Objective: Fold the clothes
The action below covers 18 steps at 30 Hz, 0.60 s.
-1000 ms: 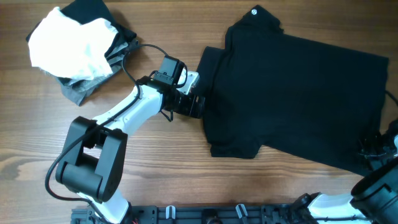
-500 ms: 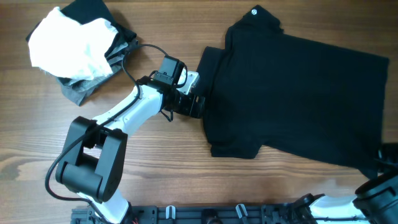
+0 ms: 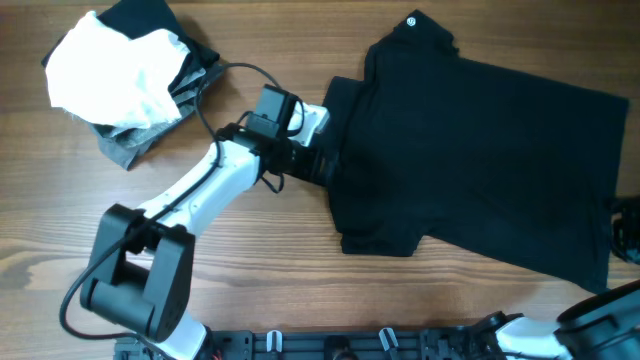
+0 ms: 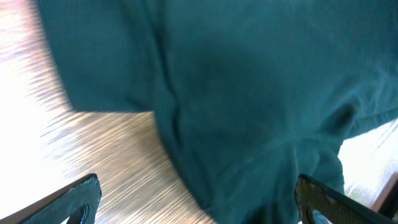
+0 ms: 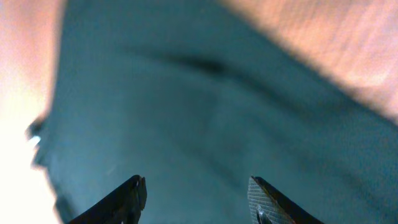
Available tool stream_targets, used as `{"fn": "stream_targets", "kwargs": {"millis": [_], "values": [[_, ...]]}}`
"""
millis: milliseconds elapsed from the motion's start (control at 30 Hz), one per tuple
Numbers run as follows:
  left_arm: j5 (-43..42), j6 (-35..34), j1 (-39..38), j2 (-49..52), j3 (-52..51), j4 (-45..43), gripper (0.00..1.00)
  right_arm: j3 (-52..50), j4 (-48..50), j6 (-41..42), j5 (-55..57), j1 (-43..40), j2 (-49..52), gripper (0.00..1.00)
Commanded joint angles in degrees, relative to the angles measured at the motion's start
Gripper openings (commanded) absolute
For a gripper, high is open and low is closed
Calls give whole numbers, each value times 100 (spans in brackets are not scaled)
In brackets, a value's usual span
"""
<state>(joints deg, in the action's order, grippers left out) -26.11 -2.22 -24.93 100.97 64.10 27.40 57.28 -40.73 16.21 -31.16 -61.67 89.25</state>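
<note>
Though outside both wrist views, clothes pile [image 3: 115, 75] overhead, top left.

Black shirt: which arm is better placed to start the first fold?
Left, probably. The left end effector is open at the black shirt's sleeve edge, with cloth below its fingers. The right end effector, also open over cloth, is barely visible at the overhead view's right border.

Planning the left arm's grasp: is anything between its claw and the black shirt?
Nothing visible does. The left claw is at the black shirt's left edge, open over the cloth. The clothes pile lies apart, away from the shirt.
</note>
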Motion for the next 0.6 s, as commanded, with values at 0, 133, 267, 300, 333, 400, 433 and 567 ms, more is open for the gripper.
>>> {"fn": "stream_targets", "kwargs": {"millis": [0, 133, 267, 300, 333, 400, 433, 567], "values": [[-197, -42, -385, 564, 20, -79, 98, 90, -234, -409, -767, 503, -605, 59], [-74, -481, -573, 883, 20, -140, 81, 87, -570, -525, -680, 1163, -719, 60], [905, -1499, -442, 964, 20, -457, 58, 76, -647, -590, -24, 1657, -719, 61], [1060, -1670, -411, 970, 20, -564, 64, 72, -656, -595, 35, 1751, -719, 62], [1051, -1705, -404, 1003, 20, -688, 65, 72, -656, -595, 37, 1847, -717, 62], [920, -1805, -420, 1176, 20, -859, 64, 72, -643, -595, 46, 1930, -717, 62], [898, -1878, -420, 1281, 20, -876, 58, 72, -654, -588, 133, 1934, -717, 62], [597, -1969, -417, 1370, 22, -1161, 27, 72, -680, -566, 184, 1934, -717, 62]]}}
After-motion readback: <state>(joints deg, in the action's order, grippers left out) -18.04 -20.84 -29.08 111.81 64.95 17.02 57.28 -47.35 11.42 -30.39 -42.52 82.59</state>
